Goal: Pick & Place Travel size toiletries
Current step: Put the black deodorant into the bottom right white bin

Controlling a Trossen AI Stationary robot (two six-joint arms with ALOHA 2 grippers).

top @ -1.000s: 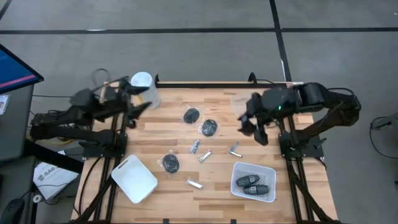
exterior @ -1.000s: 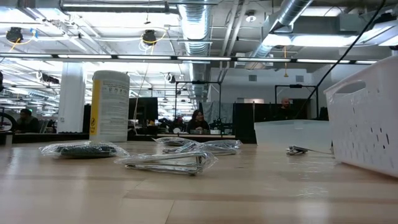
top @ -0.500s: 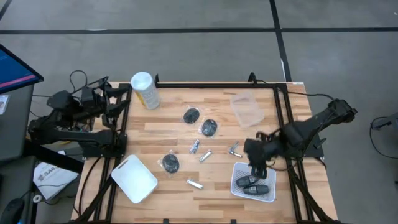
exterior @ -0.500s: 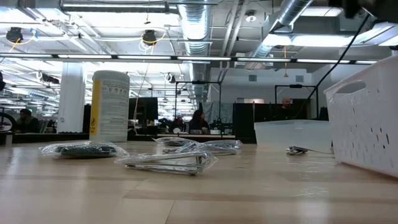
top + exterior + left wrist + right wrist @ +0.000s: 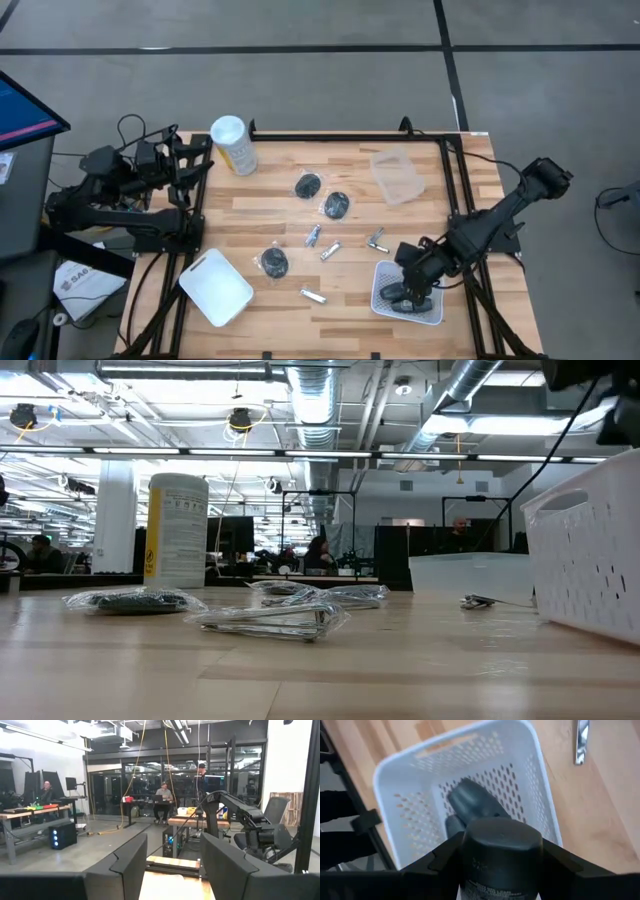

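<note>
Right gripper (image 5: 408, 292): we see it low over the white basket (image 5: 436, 274) at about 4 o'clock on the table, jaws clamped round a dark grey capsule (image 5: 500, 857).
Left gripper (image 5: 172, 865): parked off the table's 10 o'clock corner, fingers spread, nothing between them.
Held capsule: small and rigid, so we judge it light; the smooth rounded shell looks slippery, so the middle of its body is the best place to grip.
Its axis: in the right wrist view the long axis seems to run straight out between the fingers, blunt end towards the basket floor, though foreshortening makes this uncertain.
Two capsules in basket (image 5: 470, 802): lie flat beneath the held one.
Remaining toiletries: a bagged disc (image 5: 307, 185) near 12 o'clock, and silver clippers (image 5: 314, 296) at 6 o'clock with the long axis roughly 10-to-4.
</note>
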